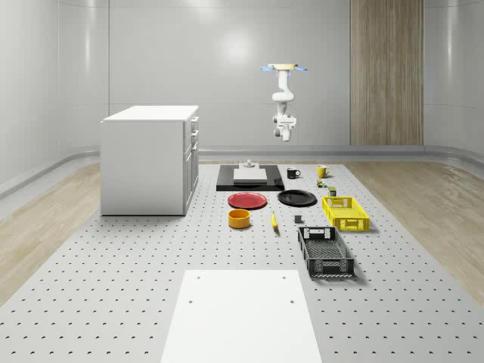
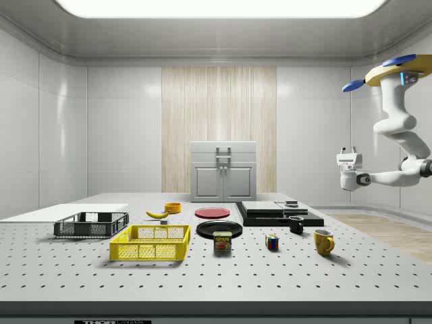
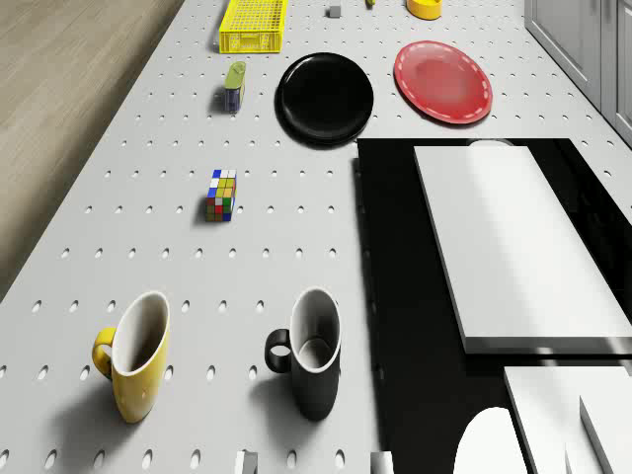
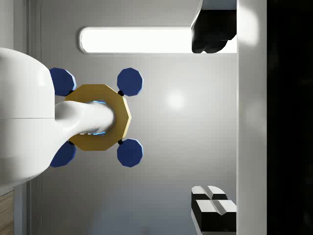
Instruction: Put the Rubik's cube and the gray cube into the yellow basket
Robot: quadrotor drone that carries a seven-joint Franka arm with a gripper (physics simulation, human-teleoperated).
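The Rubik's cube [image 3: 221, 195] [image 2: 272, 242] lies on the perforated table, between the mugs and a tin can [image 3: 234, 85]. The small gray cube [image 1: 299, 219] [image 3: 335, 11] sits on the table beside the yellow basket [image 1: 345, 212] [image 2: 150, 243] [image 3: 253, 25], towards the whole-scene view's left. The drone [image 1: 283, 68] [image 2: 398, 67] hovers high over the far end of the table, near the mugs. My gripper [image 1: 284, 130] [image 2: 347, 154] [image 4: 213, 120] hangs well above the table, turned up towards the drone, open and holding nothing.
A black mug [image 3: 311, 355] and a yellow mug [image 3: 133, 357] stand beneath the drone. A black board with a white block [image 3: 504, 237], a black plate [image 3: 325, 96], a red plate [image 3: 442, 81], an orange bowl [image 1: 239, 218], a banana [image 1: 274, 221], a black crate [image 1: 325, 252] and a cabinet [image 1: 151, 159] share the table.
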